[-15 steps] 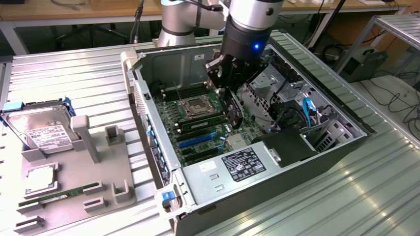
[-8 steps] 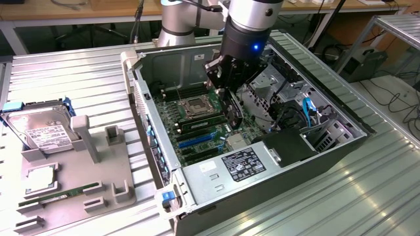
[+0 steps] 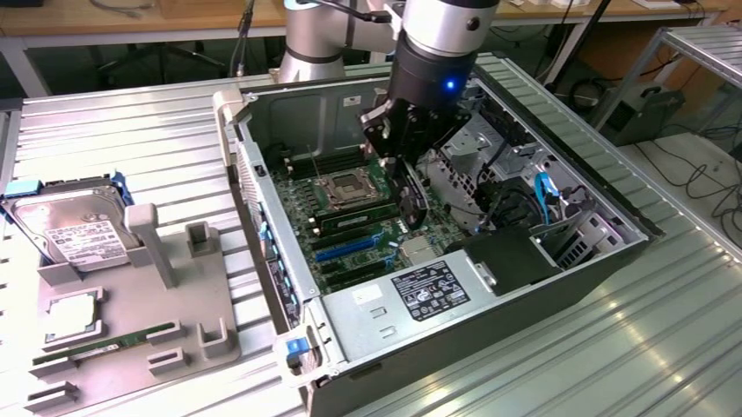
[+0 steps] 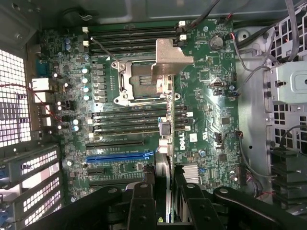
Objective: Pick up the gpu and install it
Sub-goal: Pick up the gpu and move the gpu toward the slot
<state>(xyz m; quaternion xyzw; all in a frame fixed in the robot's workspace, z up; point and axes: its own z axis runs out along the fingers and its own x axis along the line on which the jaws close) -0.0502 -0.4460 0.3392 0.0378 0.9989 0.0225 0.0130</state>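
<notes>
Inside the open computer case, the hand pinched the gpu, its fingers pressed against either face of the thin card. The gpu hung edge-on over the motherboard. In the wrist view its silver bracket lay across the CPU socket, away from the blue slot. Whether the card touched the board could not be told. Such a narrow grip could probably let the card twist, and a misaligned descent could drive the bracket or contacts into board components rather than a slot.
</notes>
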